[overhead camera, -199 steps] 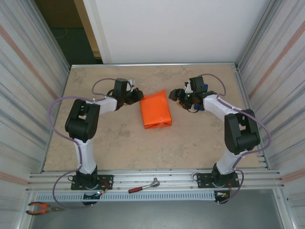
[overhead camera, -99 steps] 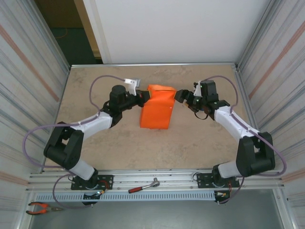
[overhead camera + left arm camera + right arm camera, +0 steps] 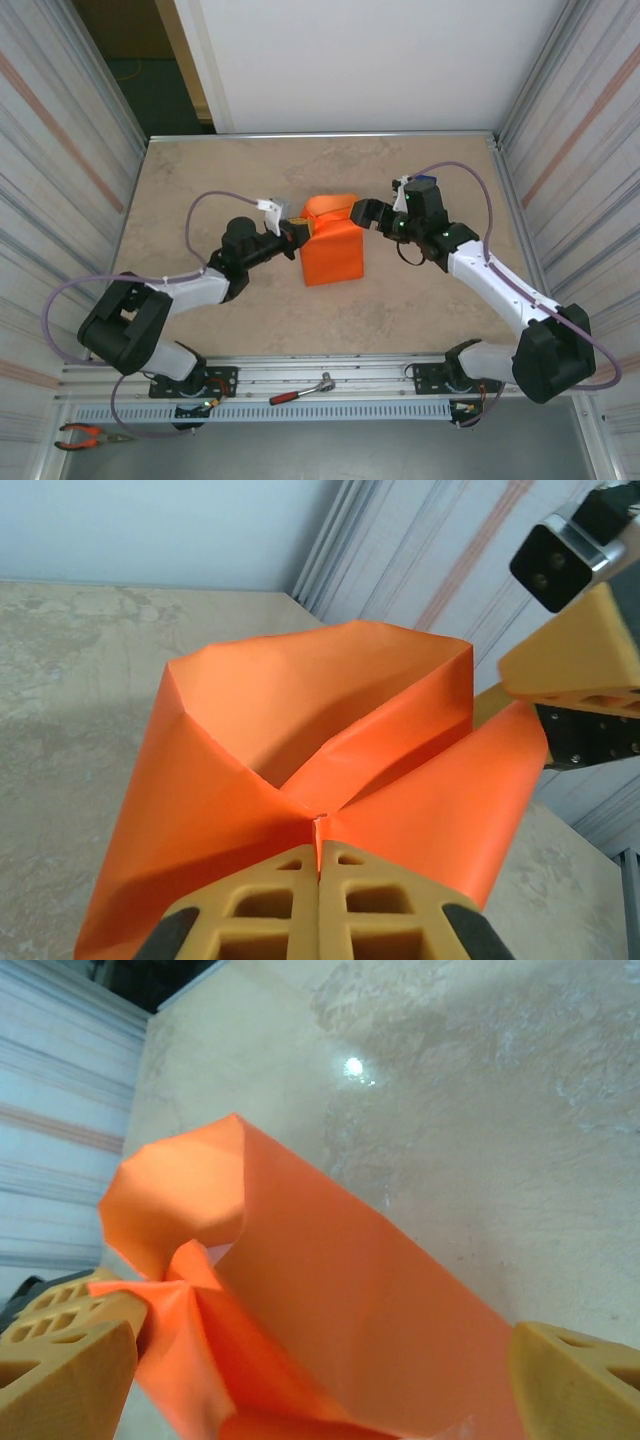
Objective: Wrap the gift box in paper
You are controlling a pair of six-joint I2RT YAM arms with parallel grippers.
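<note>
At bench (image 3: 200, 180) ctr sits the gift box (image 3: 336, 262), already under the paper (image 3: 328, 208), w/ one end of the wrap open and flared toward 12 o'clock. Left end effector (image 3: 296, 234) comes in from 9 o'clock, fingers (image 3: 270, 910) pressed together on a pinch of paper where two creases meet. Left wrist view shows flaps fanning out from that pinch into an open pocket. Right end effector (image 3: 363, 212) sits at approx 1 o'clock of the parcel, its fingers (image 3: 60, 1355) spread wide, holding nothing. Right wrist view has the orange sheet running between them, one pad at or v. near a crumpled fold; can't tell if touching.

Step in hand, as I read it: closing that open end. To do it well:
- Left pinch needs to be firm and low so the side crease can't spring open. No pull toward 9 o'clock, or the box slides and the wrap loosens.
- Right side shd take the loose flap near its edge, not mid-sheet. Close only once paper is fully between the pads, then fold down over the box end for a sharp crease.
- Go slow on both sides: thin matte paper prob. wrinkles or tears if tugged from 2 sides at once.
- Box is hidden by the wrap, so its exact edge is a guess; let the fold find it.
</note>
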